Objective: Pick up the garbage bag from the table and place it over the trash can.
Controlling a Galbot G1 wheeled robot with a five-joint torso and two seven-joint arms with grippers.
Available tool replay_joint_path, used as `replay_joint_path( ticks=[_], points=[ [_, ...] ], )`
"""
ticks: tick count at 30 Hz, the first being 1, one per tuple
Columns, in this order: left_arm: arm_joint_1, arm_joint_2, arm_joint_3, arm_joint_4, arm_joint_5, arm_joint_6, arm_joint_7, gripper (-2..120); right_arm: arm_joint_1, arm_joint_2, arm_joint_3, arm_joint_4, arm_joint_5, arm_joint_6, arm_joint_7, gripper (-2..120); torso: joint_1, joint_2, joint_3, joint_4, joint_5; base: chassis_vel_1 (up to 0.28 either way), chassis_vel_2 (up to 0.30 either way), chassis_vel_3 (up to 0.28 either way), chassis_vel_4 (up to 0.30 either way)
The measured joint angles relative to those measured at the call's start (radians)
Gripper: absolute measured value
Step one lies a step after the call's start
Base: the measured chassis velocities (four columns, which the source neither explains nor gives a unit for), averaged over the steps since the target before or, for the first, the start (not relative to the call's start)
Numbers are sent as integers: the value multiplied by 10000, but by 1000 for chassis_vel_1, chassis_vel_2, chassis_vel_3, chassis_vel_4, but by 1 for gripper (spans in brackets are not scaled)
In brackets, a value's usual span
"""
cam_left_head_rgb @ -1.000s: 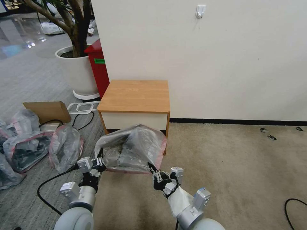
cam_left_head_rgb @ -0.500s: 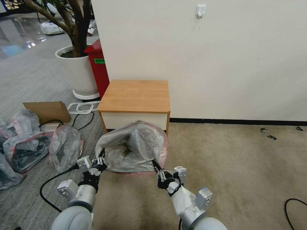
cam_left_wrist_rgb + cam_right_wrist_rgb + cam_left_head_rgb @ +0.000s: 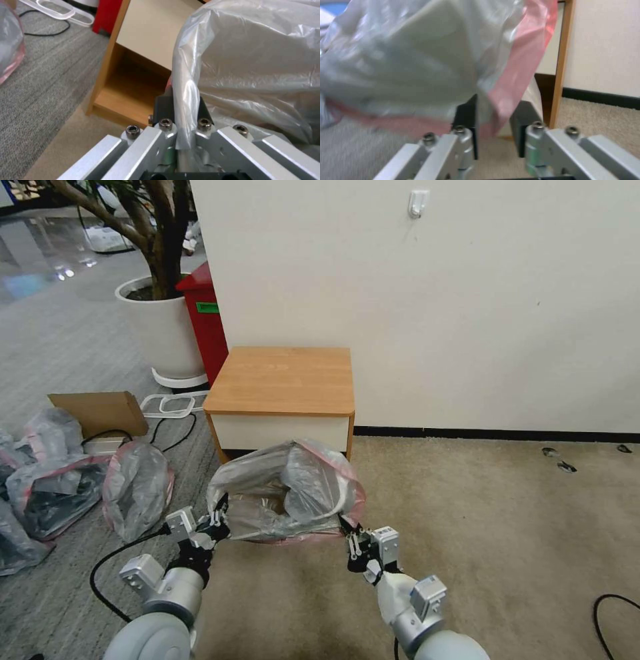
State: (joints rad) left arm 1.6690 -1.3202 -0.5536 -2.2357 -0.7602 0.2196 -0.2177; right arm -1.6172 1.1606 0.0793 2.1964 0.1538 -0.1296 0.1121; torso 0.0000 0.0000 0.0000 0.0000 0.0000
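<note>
Nearest: left gripper [image 3: 215,521] low over the beige carpet [image 3: 480,527], fingers [image 3: 160,107] clamped on a bunched fold at the left side of the garbage bag [image 3: 287,492]. In the left wrist view, grey film pinched flat between both dark pads.

Right gripper [image 3: 352,540] level with the left one, at the bag's right side. In the right wrist view, pinkish-red rim [image 3: 516,75] running down between the two black fingers [image 3: 466,117], with a gap showing on the far side; firm grip cannot be told.

Bag stretched between both grippers, mouth spread wide, off the table and hanging just in front of the white drawer front. Light-coloured shape visible through the film inside the bag; not identifiable.

Directly behind the bag: table [image 3: 283,380], wooden top bare, back edge against the white wall [image 3: 433,307].

Left of the bag, on grey carpet: stuffed bags [image 3: 137,487], black cable, flat cardboard box [image 3: 100,410].

Beyond the table's rear left corner: red bin [image 3: 205,323], then white plant pot [image 3: 160,330] with a tree trunk.
</note>
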Motion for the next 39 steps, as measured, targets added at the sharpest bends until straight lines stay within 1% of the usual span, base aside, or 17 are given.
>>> replay_joint_path(
  ticks=[3,4,5,8,9,12,14,15,17,18,19,25,29,33,36,38,39],
  points=[
    [-41,1,-28,43,-36,16,-27,0,-276,-73,83,293,-257,-218,-131,32,0,0,0,0,0,0,0,0,0],
    [-71,1,-53,87,-65,32,-48,0,-468,-115,243,494,-498,-316,-300,37,0,0,0,0,0,0,0,0,0],
    [-101,2,-81,154,-85,41,-62,0,-663,-156,460,683,-707,-271,-486,43,0,0,0,1,0,0,0,0,0],
    [-109,8,-94,221,-98,47,-69,0,-873,-175,825,989,-822,-23,-635,50,0,0,0,0,0,0,0,0,0],
    [-109,12,-94,244,-99,48,-71,0,-950,-165,1060,1155,-797,174,-692,55,0,0,0,-1,0,0,0,0,0],
    [-103,17,-82,296,-99,53,-71,0,-836,-43,1736,1514,-22,714,-1103,69,0,0,0,-1,-1,0,0,0,0],
    [-101,20,-58,296,-99,54,-71,0,-677,9,1888,1519,388,843,-1286,72,0,0,0,0,0,0,0,0,0],
    [-100,24,-19,273,-99,65,-71,0,-417,76,2020,1384,956,1007,-1580,79,0,0,0,1,-1,0,0,0,0],
    [-105,26,7,248,-99,71,-71,0,-299,106,2026,1253,1182,1104,-1709,82,0,0,0,1,0,0,0,0,0],
    [-115,28,34,198,-99,83,-71,0,-115,174,1984,945,1502,1326,-1895,90,0,0,0,1,1,0,0,0,0],
    [-116,31,39,173,-99,88,-70,0,-26,221,1929,770,1660,1449,-2014,92,0,0,1,0,1,0,0,0,0],
    [-67,53,31,95,-94,95,-56,0,277,403,1786,232,2122,1619,-2202,86,0,1,1,0,0,0,0,0,0],
    [8,28,55,-1,-81,95,-33,0,557,482,1763,17,3067,1586,-2275,83,0,0,0,1,1,0,0,0,0],
    [19,-13,74,-18,-64,99,-27,0,663,519,1718,-102,3922,1452,-2320,75,0,0,1,0,0,0,0,0,0],
    [76,-38,81,-19,-26,100,-18,0,712,622,1634,-219,4316,1429,-2418,60,0,0,0,0,0,0,0,0,0],
    [92,-45,85,-19,21,100,-12,0,726,657,1610,-243,4360,1429,-2441,57,0,0,0,0,0,0,0,0,0],
    [111,-59,89,-9,93,98,-1,0,746,698,1586,-282,4396,1431,-2469,50,0,0,0,0,-1,0,0,0,0]
  ],
)
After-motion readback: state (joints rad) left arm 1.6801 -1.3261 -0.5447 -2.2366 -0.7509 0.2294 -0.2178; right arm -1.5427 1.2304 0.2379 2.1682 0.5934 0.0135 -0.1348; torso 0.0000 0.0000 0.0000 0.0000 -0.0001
